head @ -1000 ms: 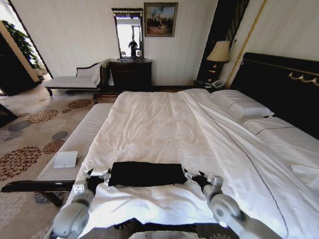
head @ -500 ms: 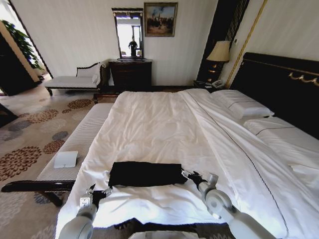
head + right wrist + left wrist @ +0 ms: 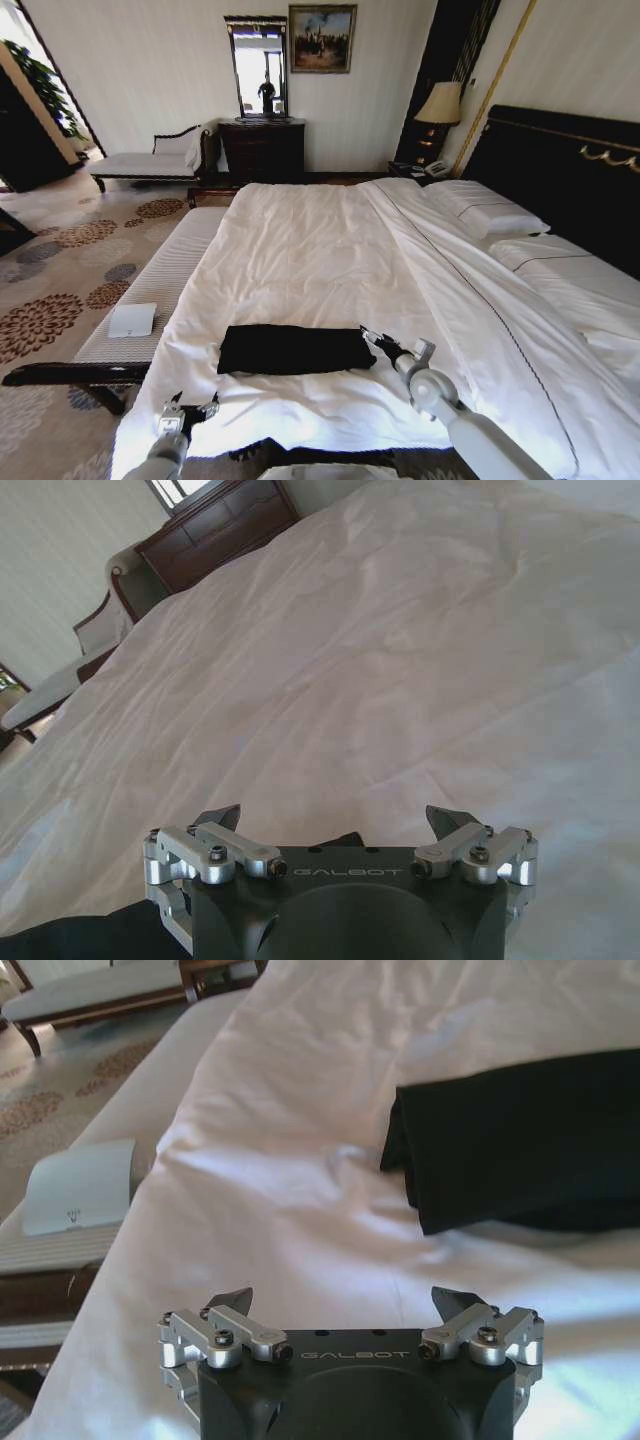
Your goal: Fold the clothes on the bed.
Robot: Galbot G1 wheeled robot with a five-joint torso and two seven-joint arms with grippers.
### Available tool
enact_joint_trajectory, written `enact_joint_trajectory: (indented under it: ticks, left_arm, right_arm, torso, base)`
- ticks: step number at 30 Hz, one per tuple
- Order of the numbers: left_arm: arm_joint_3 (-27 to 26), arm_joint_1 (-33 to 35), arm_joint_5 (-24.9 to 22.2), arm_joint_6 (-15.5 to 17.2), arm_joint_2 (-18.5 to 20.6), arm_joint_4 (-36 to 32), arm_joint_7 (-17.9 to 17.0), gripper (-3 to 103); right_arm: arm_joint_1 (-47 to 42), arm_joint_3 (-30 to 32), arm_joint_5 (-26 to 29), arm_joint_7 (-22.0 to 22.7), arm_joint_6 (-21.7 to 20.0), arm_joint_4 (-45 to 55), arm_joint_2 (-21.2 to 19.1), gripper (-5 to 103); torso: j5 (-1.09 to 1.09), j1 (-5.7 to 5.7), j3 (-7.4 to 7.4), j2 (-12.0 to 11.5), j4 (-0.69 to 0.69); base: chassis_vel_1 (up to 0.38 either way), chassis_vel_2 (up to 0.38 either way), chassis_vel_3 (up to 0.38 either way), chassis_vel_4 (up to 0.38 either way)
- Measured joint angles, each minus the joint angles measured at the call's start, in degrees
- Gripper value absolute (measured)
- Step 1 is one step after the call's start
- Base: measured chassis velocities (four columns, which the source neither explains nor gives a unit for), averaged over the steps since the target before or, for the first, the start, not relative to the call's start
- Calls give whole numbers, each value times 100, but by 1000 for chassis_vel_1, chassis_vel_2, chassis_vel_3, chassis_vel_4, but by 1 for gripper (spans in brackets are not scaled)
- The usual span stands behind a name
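The clothes [image 3: 295, 349] are a black shirt folded into a flat rectangle, lying near the foot edge of the white bed [image 3: 300, 240]. My left gripper [image 3: 192, 405] hangs open at the bed's near edge, below and left of the shirt, apart from it. From the left wrist view, the left gripper [image 3: 345, 1300] has nothing between its fingers, and the shirt [image 3: 520, 1140] lies ahead to one side. My right gripper [image 3: 371, 336] is open at the shirt's right end. In the right wrist view, the right gripper [image 3: 333, 820] is held over the white duvet, with black fabric [image 3: 80, 935] at the corner.
A long pale bench [image 3: 170, 265] runs along the bed's left side with a small white pad [image 3: 132, 320] on it. Pillows [image 3: 485, 210] and the dark headboard [image 3: 560, 170] are at the right. A dresser [image 3: 262, 150] stands at the far wall.
My left gripper has drawn back from the shirt's left end to the bed's near edge. The right gripper has shifted slightly down at the shirt's right end. The shirt stays put.
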Motion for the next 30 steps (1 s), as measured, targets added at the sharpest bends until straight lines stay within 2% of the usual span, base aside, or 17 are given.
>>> enact_joint_trajectory:
  ticks: [1,6,8,11,15,16,18,19,21,23,26,30]
  left_arm:
    - [-19,19,-16,-143,-12,-38,35,100]
    - [-3,5,-57,-276,-72,-103,87,100]
    - [62,-96,-140,-157,-168,-187,82,100]
    - [89,-136,-167,-106,-177,-209,73,100]
    - [155,-242,-186,-13,-165,-203,64,100]
    - [155,-242,-186,-13,-165,-203,64,100]
    - [183,-284,-198,17,-164,-185,63,100]
    - [183,-284,-198,17,-164,-185,63,100]
    - [202,-312,-205,27,-163,-157,62,100]
    - [202,-319,-208,27,-160,-147,62,100]
    - [189,-337,-235,27,-133,-114,60,100]
    - [150,-351,-267,26,-108,-74,54,100]
  right_arm:
    - [-4,-27,1,-87,12,-4,-13,100]
    - [35,-129,0,-296,18,-81,-29,100]
    - [192,-238,2,-426,11,-270,-37,88]
    - [241,-254,6,-497,1,-353,-44,83]
    - [257,-259,1,-537,-34,-492,-45,61]
    - [257,-259,1,-537,-34,-492,-45,61]
    - [222,-264,-25,-552,-48,-511,-45,50]
    - [222,-264,-25,-552,-48,-511,-45,50]
    - [196,-277,-62,-555,-62,-527,-37,39]
    - [187,-283,-73,-555,-66,-530,-31,39]
    - [164,-296,-97,-555,-73,-531,-23,25]
    - [134,-306,-113,-552,-77,-522,-19,21]
  torso:
    - [0,0,0,0,0]
    - [0,0,0,0,0]
    - [0,0,0,0,0]
    - [0,0,0,0,0]
    - [0,0,0,0,0]
    - [0,0,0,0,0]
    - [0,0,0,0,-1]
    - [0,0,0,0,-1]
    - [0,0,0,0,0]
    - [0,0,0,0,0]
    - [0,0,0,0,0]
    - [0,0,0,0,0]
  base:
    - [0,0,0,0]
    - [0,0,0,0]
    - [0,0,0,0]
    - [0,0,0,0]
    - [0,0,0,0]
    - [0,0,0,0]
    - [0,0,0,0]
    - [0,0,0,0]
    - [0,0,0,0]
    - [0,0,0,0]
    - [0,0,0,0]
    - [0,0,0,0]
